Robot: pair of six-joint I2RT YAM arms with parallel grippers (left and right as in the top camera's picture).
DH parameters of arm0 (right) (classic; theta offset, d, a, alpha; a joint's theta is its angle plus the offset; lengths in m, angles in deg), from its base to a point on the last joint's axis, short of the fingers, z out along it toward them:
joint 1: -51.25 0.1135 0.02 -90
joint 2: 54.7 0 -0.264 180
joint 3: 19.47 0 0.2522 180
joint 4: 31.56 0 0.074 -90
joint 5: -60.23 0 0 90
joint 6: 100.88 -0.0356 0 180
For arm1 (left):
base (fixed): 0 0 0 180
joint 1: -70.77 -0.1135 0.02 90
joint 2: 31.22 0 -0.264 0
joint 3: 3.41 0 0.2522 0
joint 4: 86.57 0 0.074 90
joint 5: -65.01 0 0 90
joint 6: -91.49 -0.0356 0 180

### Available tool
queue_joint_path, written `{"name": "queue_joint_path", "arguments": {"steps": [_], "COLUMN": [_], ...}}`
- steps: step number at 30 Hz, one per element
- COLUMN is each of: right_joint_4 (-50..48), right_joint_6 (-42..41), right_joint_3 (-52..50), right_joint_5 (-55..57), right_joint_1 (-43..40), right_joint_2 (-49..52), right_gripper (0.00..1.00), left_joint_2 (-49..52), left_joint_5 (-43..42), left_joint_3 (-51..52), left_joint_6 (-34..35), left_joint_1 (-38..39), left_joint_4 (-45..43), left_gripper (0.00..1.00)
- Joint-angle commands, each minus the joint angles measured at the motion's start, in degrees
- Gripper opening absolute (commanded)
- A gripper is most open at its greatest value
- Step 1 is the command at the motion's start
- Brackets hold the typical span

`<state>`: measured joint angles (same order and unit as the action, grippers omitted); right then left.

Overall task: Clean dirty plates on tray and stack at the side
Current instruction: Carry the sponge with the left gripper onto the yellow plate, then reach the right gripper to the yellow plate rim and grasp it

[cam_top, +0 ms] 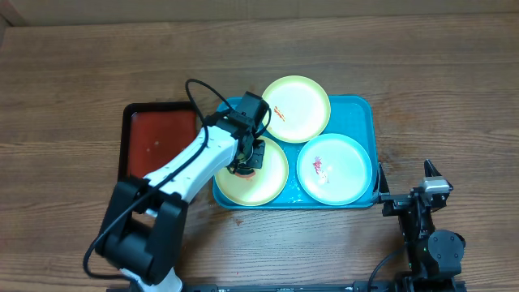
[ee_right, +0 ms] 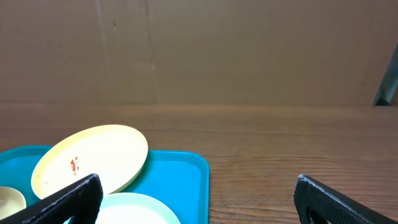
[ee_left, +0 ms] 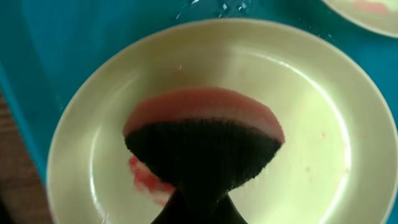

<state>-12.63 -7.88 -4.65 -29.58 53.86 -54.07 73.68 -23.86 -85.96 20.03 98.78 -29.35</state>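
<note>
left gripper point(cam_top: 248, 159): pinching sponge point(ee_left: 205, 124), I think; fingers cut off
right gripper point(ee_right: 198, 184): wide open, empty, near right edge
plates point(cam_top: 297, 107): three on tray point(cam_top: 366, 109), mid-table
smear point(ee_left: 144, 177): partly under sponge

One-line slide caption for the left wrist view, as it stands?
A pink-and-black sponge on a yellow-green plate, a red smear at its edge, blue tray beneath.

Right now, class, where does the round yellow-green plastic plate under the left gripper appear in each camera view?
Overhead: yellow-green plate in the near-left corner of the turquoise rectangular plastic tray, partly under the left gripper.
Left wrist: fills the picture, beneath the pink sponge.
Right wrist: probably the pale sliver at the bottom-left edge.
Shared landmark: that tray, in all three.
</note>
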Motion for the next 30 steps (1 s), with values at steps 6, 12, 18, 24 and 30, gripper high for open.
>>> {"name": "queue_joint_path", "arguments": {"steps": [6,12,18,24,30], "right_joint_4": [-0.4,-3.6,-15.0,-21.6,19.9], "right_joint_6": [0.0,-0.6,-10.6,-14.6,-7.8], "right_joint_3": [-0.6,-0.6,-0.6,10.6,42.1], "right_joint_5": [-0.3,-1.8,-18.1,-19.5,-18.8], "right_joint_1": [-0.4,-0.4,-0.4,-1.0,-2.9], "right_joint_2": [-0.5,-0.5,-0.5,1.7,23.0], "right_gripper": [1.0,1.0,1.0,1.0,1.0], "left_joint_2": [4.5,4.0,2.2,1.9,1.9], "left_joint_5": [-1.1,-3.5,-9.1,-7.9,-5.0], "left_joint_3": [0.3,-0.3,-5.7,-6.1,-5.5], "left_joint_6": [-10.1,-10.0,-10.0,-9.0,-3.0], "left_joint_1": [-0.1,-0.1,-0.3,-0.4,-2.2], "left_joint_4": [-3.0,-0.4,6.2,6.1,6.1], "left_gripper": [0.04,0.04,0.04,0.04,0.04]}}
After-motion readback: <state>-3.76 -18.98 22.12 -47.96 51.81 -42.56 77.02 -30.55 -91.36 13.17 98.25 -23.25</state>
